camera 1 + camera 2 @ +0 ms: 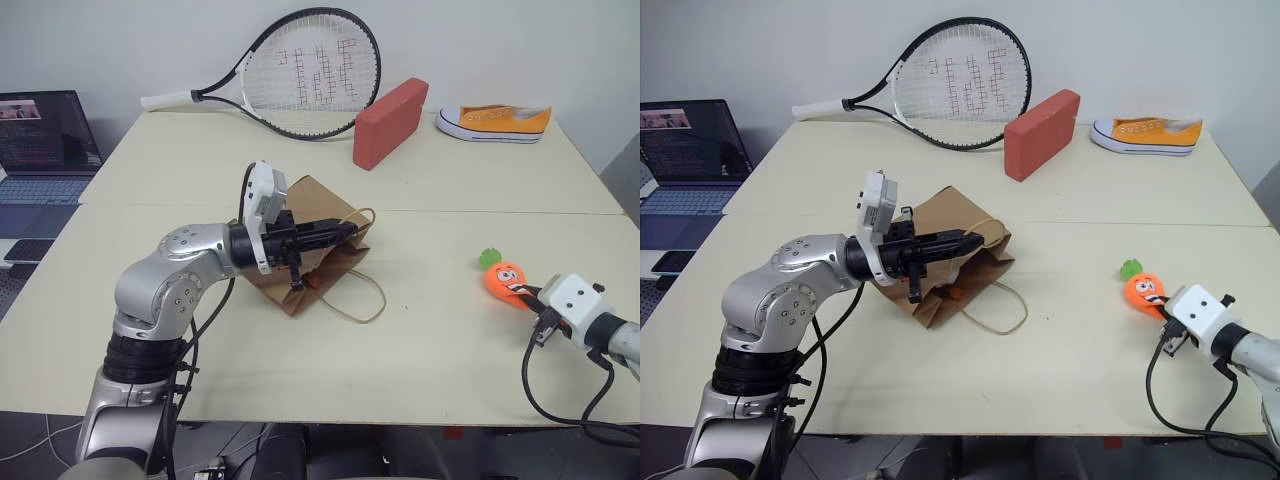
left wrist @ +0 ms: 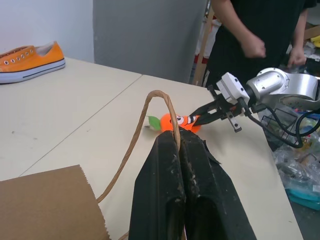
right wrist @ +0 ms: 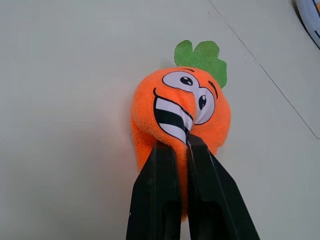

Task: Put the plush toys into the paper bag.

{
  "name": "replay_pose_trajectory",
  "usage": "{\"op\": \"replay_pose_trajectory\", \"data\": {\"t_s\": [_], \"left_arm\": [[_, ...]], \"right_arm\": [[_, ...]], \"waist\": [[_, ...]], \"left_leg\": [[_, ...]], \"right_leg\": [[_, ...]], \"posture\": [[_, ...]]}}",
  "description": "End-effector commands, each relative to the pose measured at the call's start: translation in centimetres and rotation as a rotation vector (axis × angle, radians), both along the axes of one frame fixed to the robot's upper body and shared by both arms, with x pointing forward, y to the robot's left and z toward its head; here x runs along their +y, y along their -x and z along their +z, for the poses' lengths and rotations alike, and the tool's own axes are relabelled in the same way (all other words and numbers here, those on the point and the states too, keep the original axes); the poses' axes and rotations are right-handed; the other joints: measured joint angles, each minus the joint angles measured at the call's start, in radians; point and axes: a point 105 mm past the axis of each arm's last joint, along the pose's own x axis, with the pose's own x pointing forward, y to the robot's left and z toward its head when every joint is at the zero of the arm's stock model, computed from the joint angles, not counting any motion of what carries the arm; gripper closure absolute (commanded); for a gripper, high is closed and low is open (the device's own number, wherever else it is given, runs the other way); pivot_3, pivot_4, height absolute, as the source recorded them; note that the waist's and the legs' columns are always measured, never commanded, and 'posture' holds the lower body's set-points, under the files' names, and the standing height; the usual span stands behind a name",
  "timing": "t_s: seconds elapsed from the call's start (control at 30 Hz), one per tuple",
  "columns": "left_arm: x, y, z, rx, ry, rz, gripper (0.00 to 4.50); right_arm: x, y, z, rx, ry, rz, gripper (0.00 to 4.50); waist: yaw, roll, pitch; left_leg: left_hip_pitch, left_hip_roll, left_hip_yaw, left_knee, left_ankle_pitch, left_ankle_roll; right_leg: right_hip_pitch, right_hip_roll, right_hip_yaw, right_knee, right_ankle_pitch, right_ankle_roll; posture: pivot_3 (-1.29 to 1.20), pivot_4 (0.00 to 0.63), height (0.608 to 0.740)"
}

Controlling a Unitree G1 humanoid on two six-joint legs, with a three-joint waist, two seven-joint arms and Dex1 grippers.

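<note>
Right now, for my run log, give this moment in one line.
left gripper: shut on bag handle | right gripper: shut on carrot toy | carrot: on table

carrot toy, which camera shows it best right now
The right wrist view: the carrot toy sits close up, face and green top plain, with the right gripper shut on its front. The two eye views show it small near the table's right edge. The left wrist view shows it far off, partly behind the bag handle.

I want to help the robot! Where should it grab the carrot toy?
By its soft middle, from the robot's side: the carrot lies flat, face up, green top pointing away. The right gripper already pinches its plush there, while the left gripper holds the paper bag's handle.
</note>
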Motion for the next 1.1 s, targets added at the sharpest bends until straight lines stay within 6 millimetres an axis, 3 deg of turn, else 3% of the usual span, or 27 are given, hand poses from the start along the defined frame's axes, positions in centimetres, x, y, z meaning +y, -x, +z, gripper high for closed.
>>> {"op": "replay_pose_trajectory", "data": {"t_s": [0.03,0.2,0.33,0.57,0.77,1.1], "left_arm": [[0.7,-0.1,1.4,-0.044,0.021,0.008,4.50],[0.7,-0.4,2.2,-0.047,0.040,-0.004,4.50],[0.5,-0.6,3.4,-0.059,0.085,-0.013,4.50],[0.2,-0.3,3.4,-0.057,0.065,-0.036,4.50],[-0.1,0.0,3.6,-0.057,0.071,-0.048,4.50],[-1.0,0.8,3.4,-0.037,0.084,-0.087,4.50]], "right_arm": [[4.2,0.3,4.0,-0.069,-0.105,0.164,4.48],[10.1,2.3,4.6,0.053,-0.155,0.424,4.48],[14.7,2.4,4.3,0.077,-0.213,0.557,4.48],[20.1,-0.8,3.7,0.046,-0.246,0.596,4.48],[23.4,-2.2,2.7,0.083,-0.263,0.610,4.48],[26.9,-4.1,3.7,0.068,-0.351,0.592,4.48]], "waist": [[0.000,0.000,0.000],[0.003,0.000,0.000],[0.003,-0.001,0.000],[0.000,-0.001,0.000],[0.003,-0.001,0.000],[0.001,-0.001,0.000]], "left_leg": [[0.000,0.000,0.000,0.000,0.000,0.000],[0.000,0.000,-0.003,0.000,0.000,0.000],[0.000,0.000,-0.003,0.000,0.000,0.000],[0.001,0.000,-0.004,0.000,0.000,0.000],[0.000,0.000,-0.007,-0.002,0.000,0.000],[-0.001,0.000,-0.007,-0.002,0.000,0.000]], "right_leg": [[0.000,0.000,0.000,0.000,0.000,0.000],[0.001,0.000,-0.002,0.000,0.001,0.002],[0.002,0.000,-0.003,-0.001,0.000,0.001],[0.002,0.000,-0.003,0.000,0.001,0.002],[0.001,0.000,-0.005,-0.001,0.002,0.003],[-0.001,0.001,-0.005,0.001,0.002,0.004]], "posture": [[0.00,0.150,0.740],[0.00,0.150,0.740],[0.00,0.150,0.740],[0.00,0.150,0.740],[0.00,0.150,0.740],[0.00,0.150,0.740]]}}
